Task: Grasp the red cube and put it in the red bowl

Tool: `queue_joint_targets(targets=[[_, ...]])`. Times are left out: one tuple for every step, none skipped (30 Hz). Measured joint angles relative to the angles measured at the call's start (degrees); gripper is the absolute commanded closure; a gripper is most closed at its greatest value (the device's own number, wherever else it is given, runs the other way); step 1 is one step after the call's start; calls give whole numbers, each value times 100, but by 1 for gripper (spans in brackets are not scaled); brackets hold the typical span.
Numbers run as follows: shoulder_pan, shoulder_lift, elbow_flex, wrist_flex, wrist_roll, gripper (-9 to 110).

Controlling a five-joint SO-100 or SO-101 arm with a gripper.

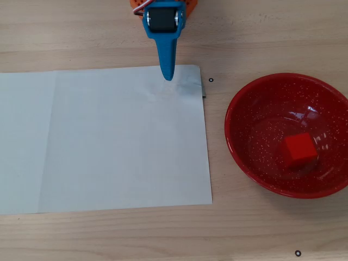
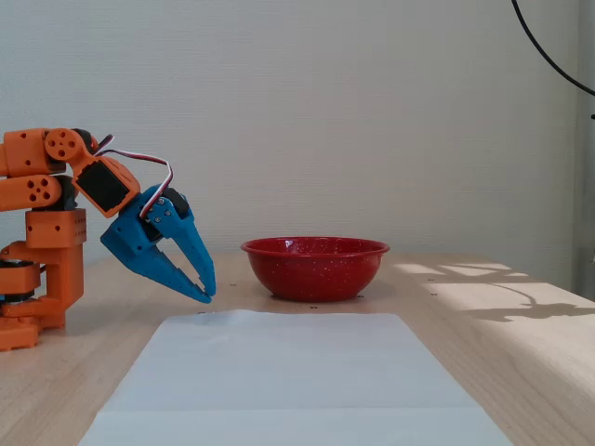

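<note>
The red cube lies inside the red bowl, right of the bowl's middle in the overhead view. In the fixed view the red bowl stands on the table and its wall hides the cube. My blue gripper is shut and empty, well to the left of the bowl, its tips over the far edge of the white paper. From the side, the gripper points down and toward the bowl, hanging a little above the table.
A white paper sheet covers the left and middle of the wooden table. The orange arm base stands at the left in the fixed view. Small black marks dot the wood.
</note>
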State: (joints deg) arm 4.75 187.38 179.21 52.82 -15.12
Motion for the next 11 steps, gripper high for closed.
queue_joint_targets(targets=[[0, 0, 0, 0, 0, 101], [0, 0, 0, 0, 0, 101], [0, 0, 0, 0, 0, 101], [0, 0, 0, 0, 0, 101], [-9, 0, 0, 0, 0, 101], [-79, 0, 0, 0, 9, 101], [-158, 0, 0, 0, 0, 101], [-167, 0, 0, 0, 0, 101], [-132, 0, 0, 0, 0, 101], [-114, 0, 9, 0, 0, 101], [-105, 0, 9, 0, 0, 101]])
